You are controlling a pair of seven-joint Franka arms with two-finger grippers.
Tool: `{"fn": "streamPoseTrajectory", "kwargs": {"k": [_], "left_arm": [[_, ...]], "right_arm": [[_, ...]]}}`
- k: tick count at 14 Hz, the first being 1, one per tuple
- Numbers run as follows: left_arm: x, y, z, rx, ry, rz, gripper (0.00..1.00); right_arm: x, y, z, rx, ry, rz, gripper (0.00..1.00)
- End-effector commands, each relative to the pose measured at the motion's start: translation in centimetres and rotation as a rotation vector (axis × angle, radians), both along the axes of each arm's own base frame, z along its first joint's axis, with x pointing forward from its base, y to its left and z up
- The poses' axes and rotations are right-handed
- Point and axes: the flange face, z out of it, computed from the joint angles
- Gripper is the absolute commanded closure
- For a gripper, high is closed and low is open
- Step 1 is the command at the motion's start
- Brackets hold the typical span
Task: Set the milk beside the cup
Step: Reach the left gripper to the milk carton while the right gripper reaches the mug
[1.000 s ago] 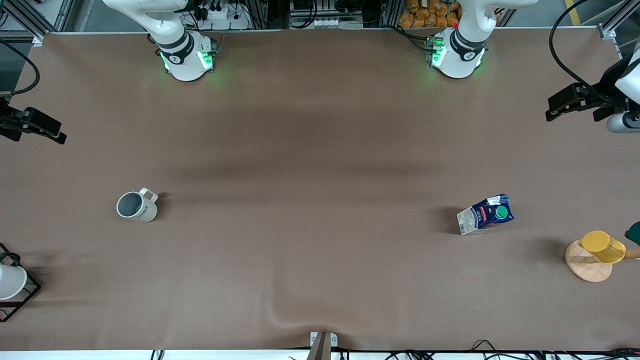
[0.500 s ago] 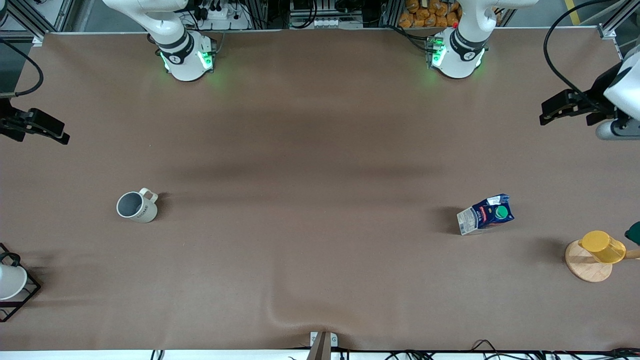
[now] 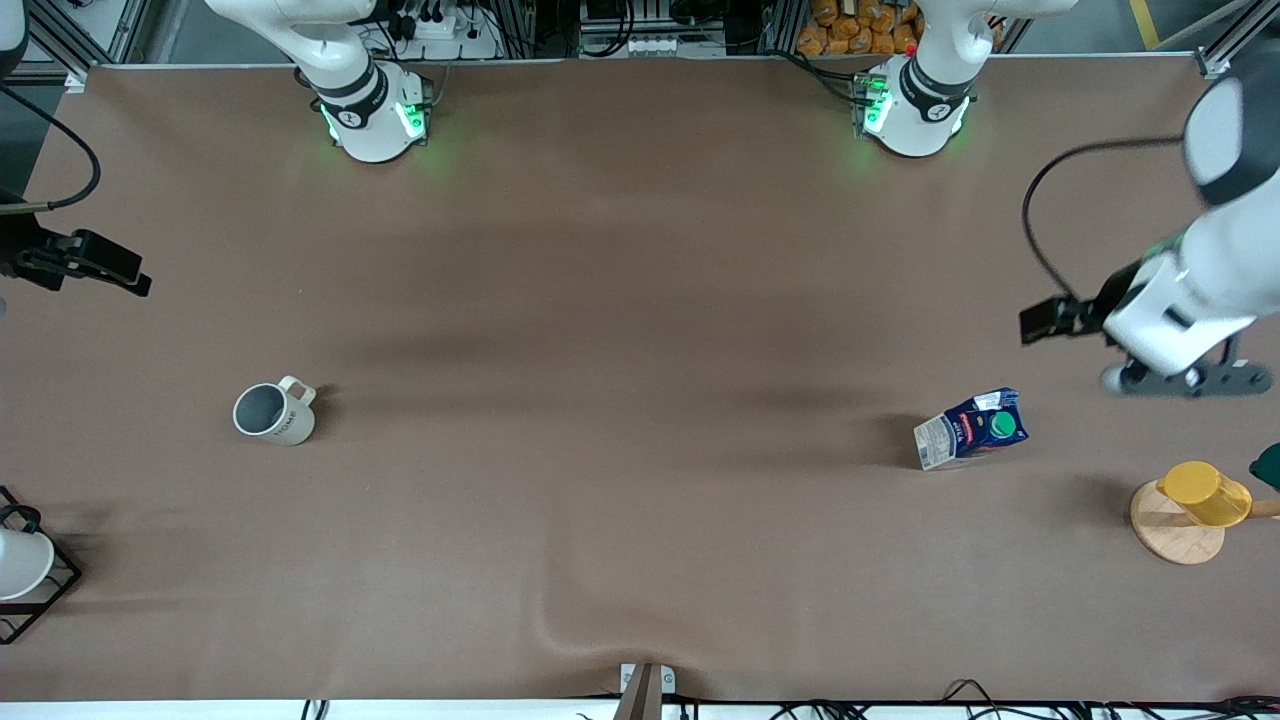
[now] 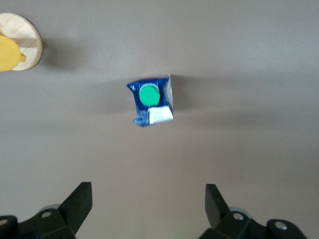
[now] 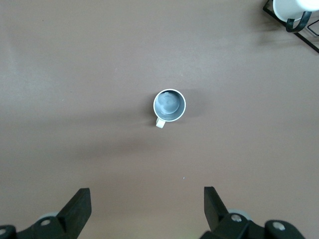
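Observation:
The milk [image 3: 970, 430], a dark-blue carton with a green cap, stands on the table toward the left arm's end. In the left wrist view it [image 4: 152, 99] is seen from above, apart from the fingers. My left gripper [image 3: 1040, 322] hangs open and empty in the air over the table near the milk; it also shows in the left wrist view [image 4: 148, 204]. The cup [image 3: 273, 413], an off-white mug with a grey interior, stands toward the right arm's end and shows in the right wrist view [image 5: 169, 105]. My right gripper [image 3: 125, 275] waits high, open and empty [image 5: 147, 204].
A yellow cup [image 3: 1205, 492] hangs on a wooden mug stand with a round base beside the milk, at the left arm's end. A white cup in a black wire frame [image 3: 20, 565] stands at the right arm's end, nearer the front camera than the mug.
My left arm has swung in from the table's end toward the milk. My right gripper has shifted only slightly. The milk and the mug have not moved.

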Motion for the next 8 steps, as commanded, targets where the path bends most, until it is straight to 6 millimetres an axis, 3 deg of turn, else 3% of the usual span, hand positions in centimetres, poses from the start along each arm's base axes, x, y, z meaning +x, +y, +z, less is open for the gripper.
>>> {"fn": "streamPoseTrajectory", "kwargs": {"k": [1,5,8], "left_arm": [[0.7,-0.1,-3.9,0.027,0.002,0.063,0.00],[2.3,0.0,-8.8,0.040,0.021,0.115,0.00],[3.1,0.1,-11.4,0.045,0.031,0.115,0.00]], "right_arm": [[0.4,-0.4,-1.2,-0.005,0.017,-0.006,0.00],[1.7,-1.4,-3.5,0.003,0.039,-0.023,0.00],[3.1,-3.2,-7.3,0.006,0.053,-0.004,0.00]]}}
